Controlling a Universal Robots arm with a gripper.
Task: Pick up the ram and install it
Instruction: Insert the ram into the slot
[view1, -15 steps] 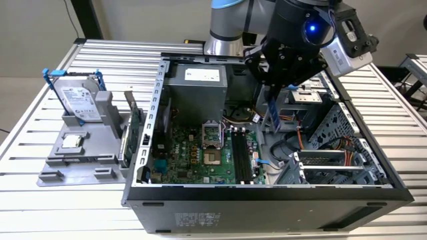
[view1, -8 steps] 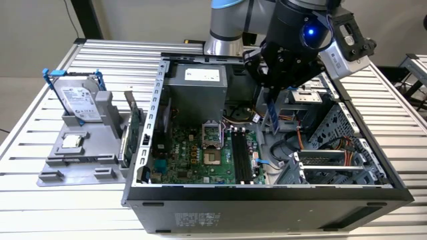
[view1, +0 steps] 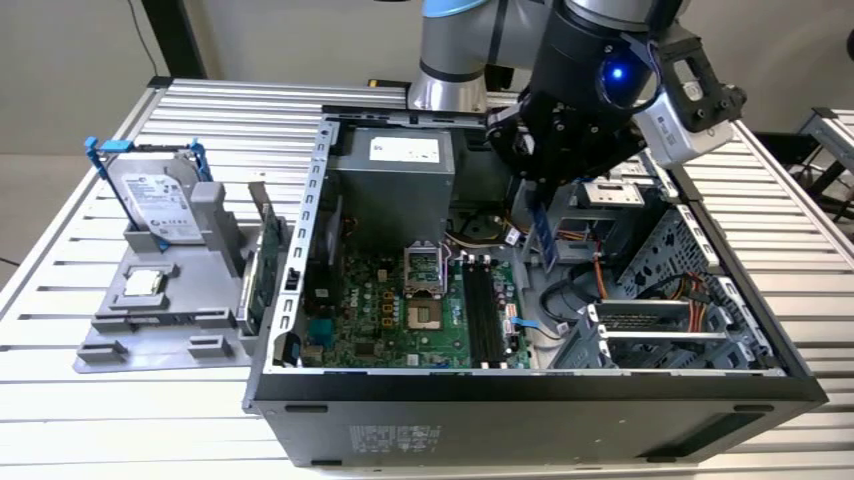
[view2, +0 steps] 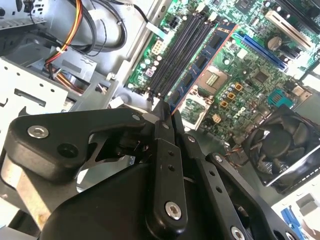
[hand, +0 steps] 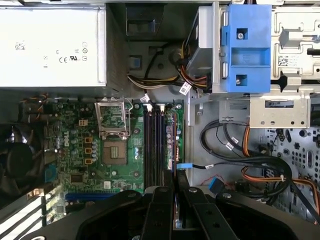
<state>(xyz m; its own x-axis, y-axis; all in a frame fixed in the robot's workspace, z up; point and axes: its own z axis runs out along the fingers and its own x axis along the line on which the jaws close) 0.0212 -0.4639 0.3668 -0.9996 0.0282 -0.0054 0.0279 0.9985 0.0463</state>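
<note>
Dark blue ram (view1: 543, 238) is clamped in the gripper (view1: 538, 200), fingers closed tight on its upper end with no gap to the stick. It hangs inside the open case (view1: 534, 400), above the motherboard (view1: 387, 310), not seated. Its long axis is near vertical in the exterior view, in line with the fingers, with the free end pointing down at the board. In the second wrist view the ram (view2: 202, 62) runs straight out from the fingertips, an orange edge on one side. The black slots (view1: 483, 305) lie flat on the board, all unfilled, just to the exterior view's left of the ram's lower end. Room is tight: socket (view1: 424, 265) on one side of the slots, loose cables (view1: 587, 290) and drive cage (view1: 667, 330) on the other, power supply (view1: 394, 165) past their far end. The case is open on top, so there is free space above the slots. Can't tell the gap between the ram tip and the board.
</note>
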